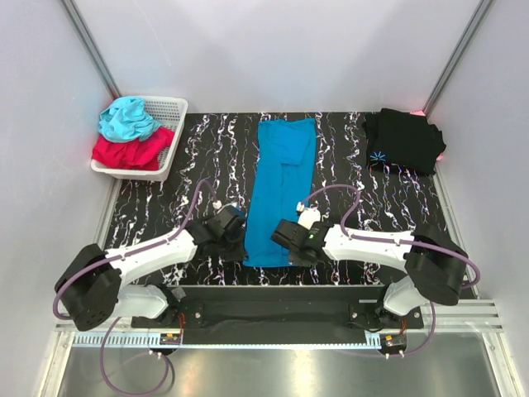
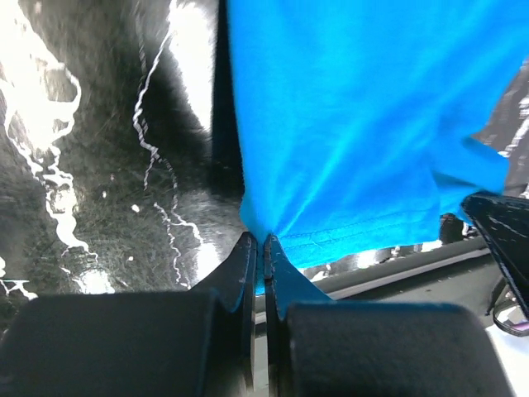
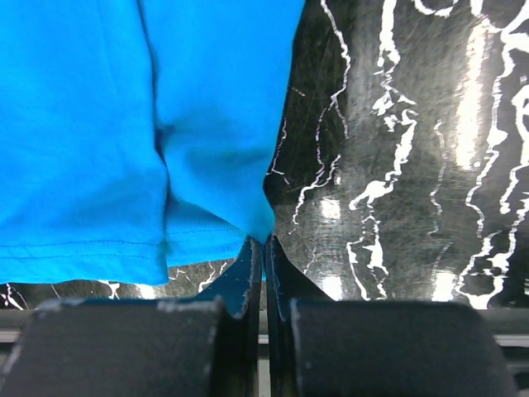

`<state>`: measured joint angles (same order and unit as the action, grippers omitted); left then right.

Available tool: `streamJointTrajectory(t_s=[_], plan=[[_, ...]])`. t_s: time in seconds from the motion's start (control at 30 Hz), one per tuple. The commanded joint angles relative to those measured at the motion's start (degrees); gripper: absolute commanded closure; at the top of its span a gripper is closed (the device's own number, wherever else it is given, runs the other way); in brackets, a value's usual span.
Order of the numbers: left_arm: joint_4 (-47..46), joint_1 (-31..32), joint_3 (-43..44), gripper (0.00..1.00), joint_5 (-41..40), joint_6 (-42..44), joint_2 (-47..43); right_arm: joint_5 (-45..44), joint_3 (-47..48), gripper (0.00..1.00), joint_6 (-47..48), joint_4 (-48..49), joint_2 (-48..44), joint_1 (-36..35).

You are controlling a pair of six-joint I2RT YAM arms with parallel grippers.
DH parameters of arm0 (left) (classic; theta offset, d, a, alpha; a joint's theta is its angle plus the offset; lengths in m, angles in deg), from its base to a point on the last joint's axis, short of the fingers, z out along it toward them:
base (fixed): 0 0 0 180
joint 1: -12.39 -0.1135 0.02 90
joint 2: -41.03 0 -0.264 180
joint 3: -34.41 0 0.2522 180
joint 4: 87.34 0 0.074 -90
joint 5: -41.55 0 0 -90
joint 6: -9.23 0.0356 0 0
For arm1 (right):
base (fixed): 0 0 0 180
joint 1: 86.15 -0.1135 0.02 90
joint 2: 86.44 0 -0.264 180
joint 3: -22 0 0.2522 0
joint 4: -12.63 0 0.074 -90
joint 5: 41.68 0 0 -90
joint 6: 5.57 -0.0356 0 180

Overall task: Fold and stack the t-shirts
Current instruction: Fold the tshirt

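Blue t-shirt point(image 1: 281, 186) lies folded lengthwise, its near corners pinched by left pincer point(image 2: 258, 241) and right pincer point(image 3: 263, 241).

The top external camera looked down from above and behind the arm bases toward the far edge of the black marbled tabletop point(image 1: 165, 207). It was far enough away to take in the whole tabletop. The left wrist camera sat very near the surface, looking past the left gripper point(image 2: 264, 241) at the near left corner of the blue t-shirt point(image 2: 372, 124), by the near edge. The right wrist camera was equally near, behind the right gripper point(image 3: 263, 241), over the shirt's near right corner. All three views shared the shirt's near hem.
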<state>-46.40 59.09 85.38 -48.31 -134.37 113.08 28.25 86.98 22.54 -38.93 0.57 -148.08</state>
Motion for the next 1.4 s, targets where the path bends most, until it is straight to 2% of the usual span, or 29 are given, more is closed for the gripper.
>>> streamJointTrajectory(t_s=[0.0,0.43,0.6,0.8,1.0,1.13,1.37], plan=[[2.26,-0.03,3.65,1.0,-3.31,3.94,-1.21,-5.32,2.21,1.0,1.24,-4.91,-2.45,-0.29],[3.93,-0.12,16.74,1.0,-8.4,8.6,7.4,-12.53,11.09,1.0,7.03,-10.18,-1.84,1.19],[5.51,-1.17,22.02,1.0,-10.25,10.18,11.7,-13.5,15.12,1.0,12.13,-10.01,-1.22,6.46],[5.96,-5.38,29.13,1.0,-10.16,12.29,16.27,-13.06,19.35,1.0,21.71,-5.71,0.18,14.82],[5.61,-9.95,38.61,1.0,-8.67,15.45,24.09,-8.58,21.11,1.0,27.6,2.72,5.71,19.74],[5.52,-11.98,46.97,1.0,-6.3,17.92,33.74,-5.42,24.36,1.0,30.59,6.51,13.08,23.43],[8.32,-16.28,62.7,1.0,-3.75,20.73,46.06,-4.1,37.34,1.0,36.92,8.1,23.73,29.93]])
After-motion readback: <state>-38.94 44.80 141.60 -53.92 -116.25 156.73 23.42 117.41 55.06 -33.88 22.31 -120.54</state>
